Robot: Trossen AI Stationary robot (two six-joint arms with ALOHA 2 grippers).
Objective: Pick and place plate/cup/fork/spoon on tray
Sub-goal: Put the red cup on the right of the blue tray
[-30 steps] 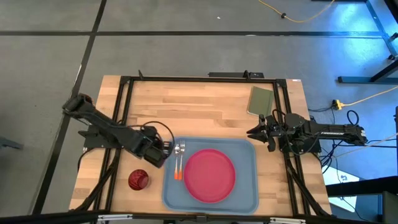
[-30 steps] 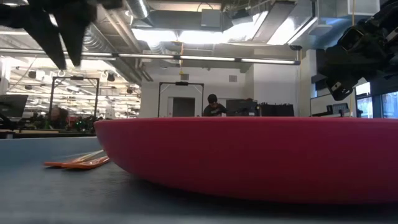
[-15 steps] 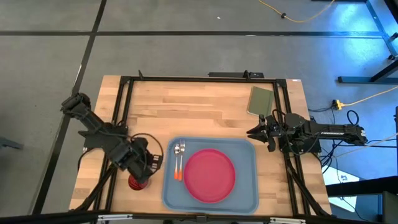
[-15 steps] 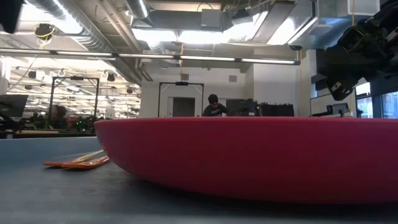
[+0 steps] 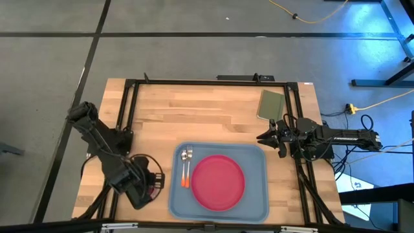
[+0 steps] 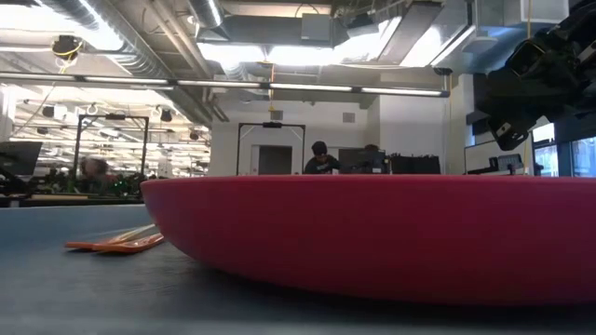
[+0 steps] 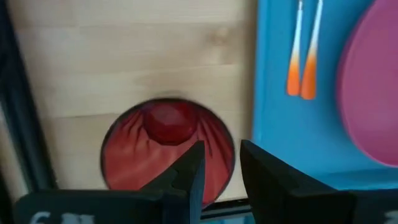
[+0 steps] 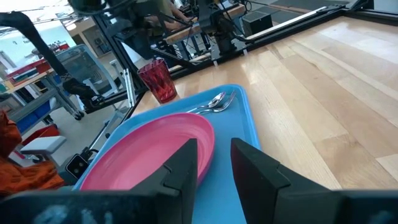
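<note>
The maroon cup (image 7: 163,146) stands upright on the wood, left of the tray (image 5: 256,160), and also shows in the right wrist view (image 8: 157,79). My left gripper (image 7: 221,155) hovers over it, open, with one finger over the cup's inside and the other outside the rim on the tray side. In the high view my left gripper (image 5: 146,188) covers the cup. The pink-red plate (image 5: 218,182) lies on the tray. The fork and spoon (image 5: 186,167) lie side by side on the tray's left part. My right gripper (image 5: 268,145) waits open at the tray's far right corner.
An olive-green pad (image 5: 271,103) lies at the table's far right. Black frame rails (image 5: 129,110) run along the table's sides. In the low view the plate (image 6: 372,233) fills the front, and a person (image 6: 318,158) sits in the room behind.
My left gripper has gone from the tray's far left corner, beside the fork and spoon, toward the table's near edge and a little left. It now stands over the cup. It has left the low view. The cup has stayed in place.
</note>
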